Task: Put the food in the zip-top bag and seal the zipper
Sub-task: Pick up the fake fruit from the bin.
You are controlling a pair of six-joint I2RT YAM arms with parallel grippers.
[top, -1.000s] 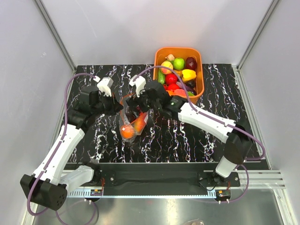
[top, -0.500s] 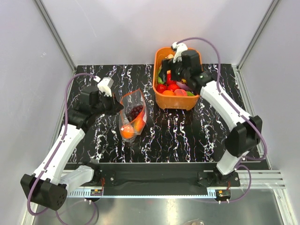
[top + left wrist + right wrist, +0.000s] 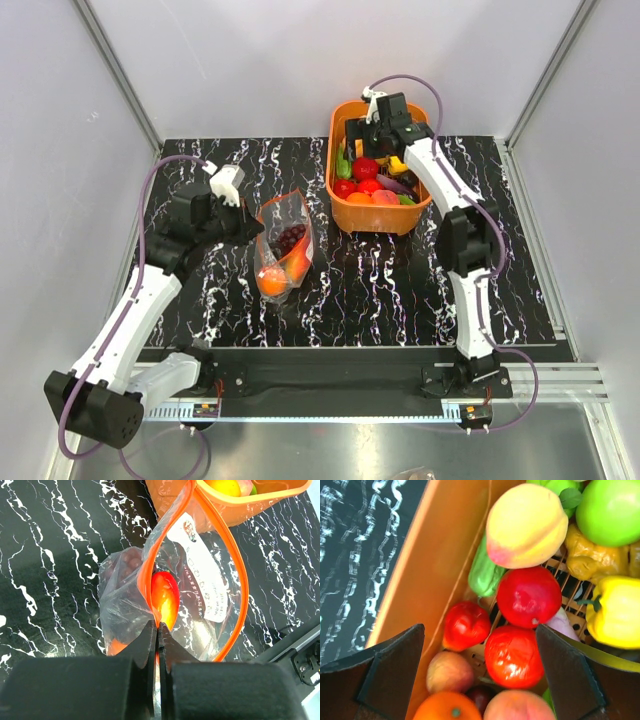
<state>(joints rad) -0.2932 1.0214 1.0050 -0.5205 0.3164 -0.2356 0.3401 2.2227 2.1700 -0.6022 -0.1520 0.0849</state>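
Note:
The clear zip-top bag (image 3: 283, 246) lies on the black marbled table with its mouth held open; it holds a purple grape bunch (image 3: 291, 237), an orange (image 3: 271, 281) and a red-yellow piece (image 3: 165, 597). My left gripper (image 3: 158, 630) is shut on the bag's red-orange zipper strip (image 3: 145, 575) at the near rim. My right gripper (image 3: 480, 645) is open and empty above the orange basket (image 3: 413, 212), with red fruits (image 3: 513, 655) between its fingers and a yellow-peach piece (image 3: 525, 525) beyond.
The basket (image 3: 445, 565) at the back right holds several toy foods: green apple (image 3: 610, 510), yellow pepper (image 3: 615, 610), cucumber (image 3: 482, 575), orange (image 3: 445, 710). Grey walls enclose the table on three sides.
My right arm left the bag's mouth, swung back right to the basket and now hovers open over its fruits. The left gripper and the bag stayed in place.

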